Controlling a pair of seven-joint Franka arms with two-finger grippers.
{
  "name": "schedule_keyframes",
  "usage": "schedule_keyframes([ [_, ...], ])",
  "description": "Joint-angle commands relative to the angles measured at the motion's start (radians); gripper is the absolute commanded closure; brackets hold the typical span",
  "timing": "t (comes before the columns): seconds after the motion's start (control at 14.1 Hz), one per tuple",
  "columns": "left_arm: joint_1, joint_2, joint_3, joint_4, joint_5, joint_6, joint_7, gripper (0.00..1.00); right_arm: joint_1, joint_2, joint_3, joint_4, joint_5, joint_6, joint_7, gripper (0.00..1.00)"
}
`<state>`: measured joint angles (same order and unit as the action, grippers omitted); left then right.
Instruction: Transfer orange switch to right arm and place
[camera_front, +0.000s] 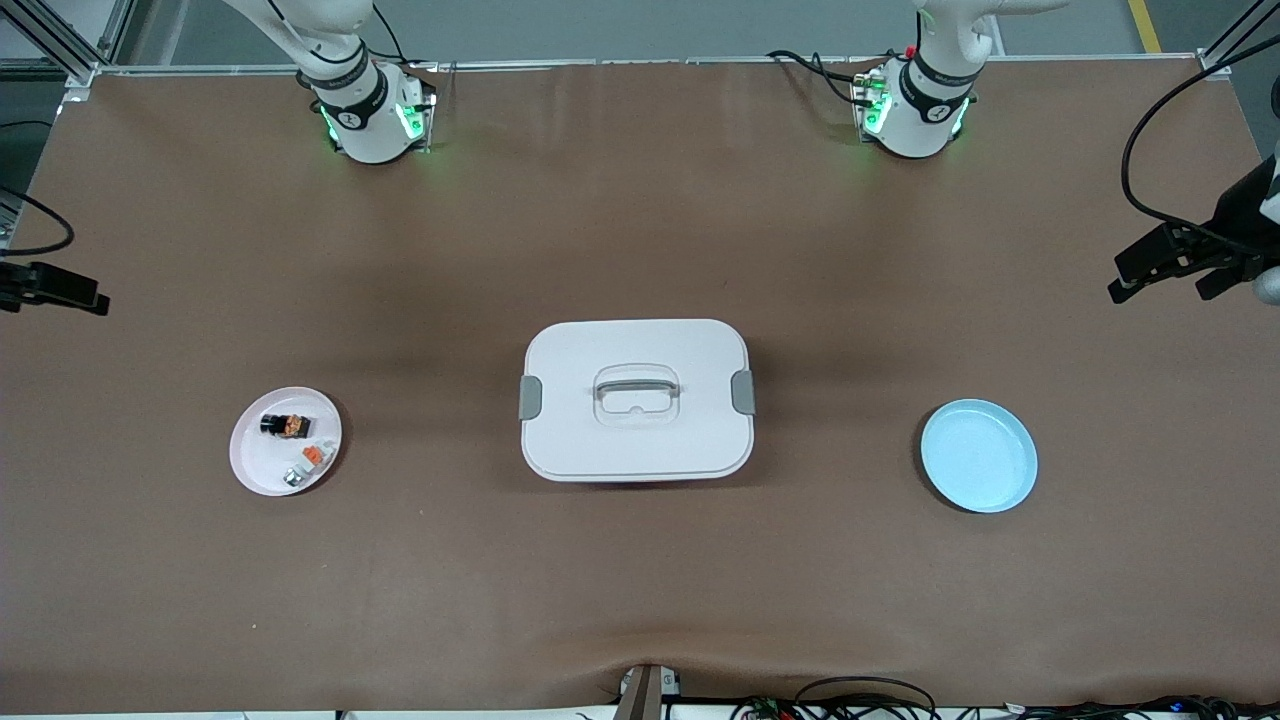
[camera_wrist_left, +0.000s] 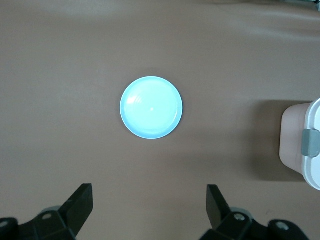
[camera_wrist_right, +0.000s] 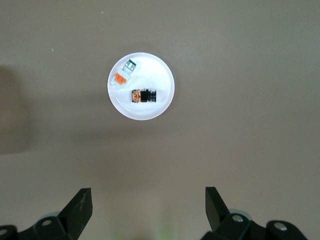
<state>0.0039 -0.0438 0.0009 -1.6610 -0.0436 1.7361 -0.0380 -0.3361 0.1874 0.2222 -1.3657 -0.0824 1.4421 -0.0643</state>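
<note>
the orange switch (camera_front: 285, 426) lies in the pink plate (camera_front: 250, 462) toward the right arm's end of the table, on the part of the plate farther from the front camera. a small whitish-grey piece with an orange top (camera_front: 310, 461) lies in the same plate, nearer to the front camera, close to the switch but apart from it. in the right wrist view, the switch (camera_wrist_right: 144, 95) shows as a black block with an orange face at 1 end.

the white lidded box (camera_front: 637, 400) sits at the middle of the table, lid on, with 2 grey latches at its ends. the blue plate (camera_front: 978, 455) lies toward the left arm's end of the table, well apart from the box.

the left gripper (camera_wrist_left: 150, 205) hangs high over the blue plate (camera_wrist_left: 151, 107), fingers spread apart, holding nothing. the right gripper (camera_wrist_right: 148, 205) hangs high over the pink plate (camera_wrist_right: 160, 107), fingers spread apart, holding nothing.
</note>
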Motion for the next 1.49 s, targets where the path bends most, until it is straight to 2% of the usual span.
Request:
schedule_keyframes([
  [0.0,0.005,-0.025,-0.012,-0.008,0.013,0.013,0.003,0.0,-0.006,0.007,0.012,0.042,0.013,-0.017,0.032,0.0],
  [0.36,0.008,-0.021,-0.009,0.056,0.013,-0.111,-0.005,0.0,0.006,0.006,0.017,0.042,0.018,-0.02,0.038,0.0],
  [0.5,0.008,-0.021,-0.009,0.06,0.011,-0.118,0.0,0.0,0.02,0.0,0.029,0.042,0.012,-0.063,0.029,0.0],
  [0.85,-0.005,0.007,-0.015,0.092,0.01,-0.135,-0.01,0.0,0.032,0.0,0.028,0.071,0.018,-0.055,0.027,0.0],
  [0.99,0.001,0.009,-0.016,0.092,0.01,-0.155,-0.002,0.0,0.026,-0.008,0.022,0.086,0.067,-0.062,0.035,0.0],
  [1.14,0.01,0.009,-0.013,0.095,-0.002,-0.155,0.001,0.0,0.025,-0.023,0.013,0.085,0.07,-0.065,0.041,0.0],
  [1.28,0.01,0.016,-0.01,0.096,0.002,-0.156,-0.008,0.0,0.073,-0.028,-0.035,0.08,0.069,-0.094,0.04,0.0],
  [1.42,0.005,0.048,-0.007,0.105,0.014,-0.155,-0.01,0.0,0.197,-0.031,-0.165,0.08,0.072,-0.092,0.04,0.0],
])
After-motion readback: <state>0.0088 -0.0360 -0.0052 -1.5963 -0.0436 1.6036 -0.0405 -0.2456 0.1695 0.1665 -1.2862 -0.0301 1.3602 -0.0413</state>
